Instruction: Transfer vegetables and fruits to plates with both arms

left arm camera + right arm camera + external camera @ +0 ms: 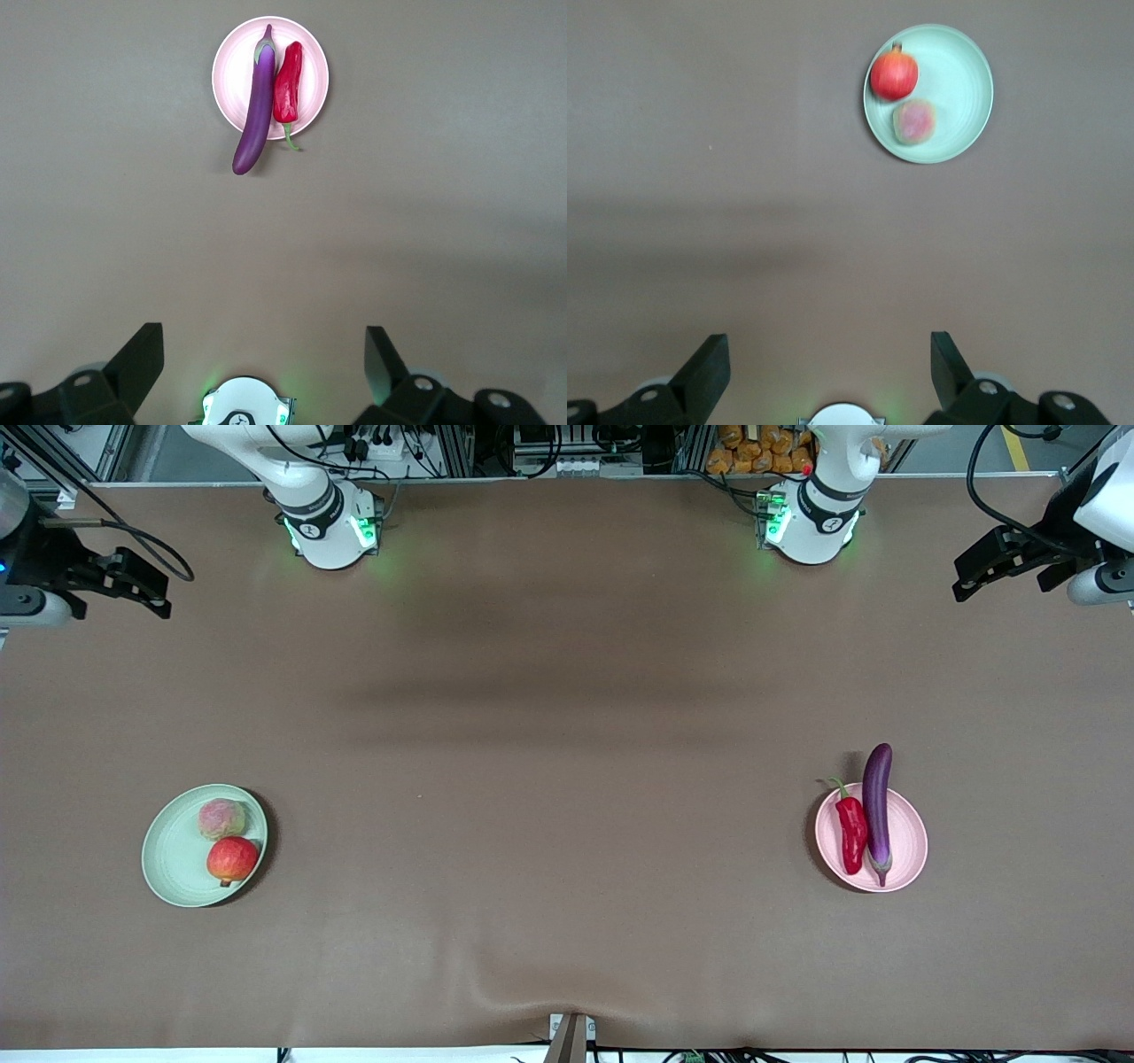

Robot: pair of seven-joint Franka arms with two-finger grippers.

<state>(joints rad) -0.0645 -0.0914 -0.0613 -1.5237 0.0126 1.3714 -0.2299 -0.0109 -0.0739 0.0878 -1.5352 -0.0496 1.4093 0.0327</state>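
The purple eggplant (877,806) and the red chili pepper (852,831) lie side by side on the pale pink plate (910,850) toward the left arm's end; the eggplant's tip overhangs the rim. They also show in the left wrist view: eggplant (255,104), chili (287,81), plate (229,78). The red pomegranate (232,859) and the pale green blushed fruit (221,818) sit on the pale green plate (173,850), seen too in the right wrist view: pomegranate (894,74), fruit (914,121), plate (961,88). My left gripper (974,584) (264,354) and right gripper (151,595) (830,354) are open, empty, raised high at the table's ends.
The brown table mat (567,735) is bare between the two plates. The arms' white bases with green lights (332,527) (806,522) stand along the edge farthest from the front camera. A small bracket (571,1036) sits at the table's nearest edge.
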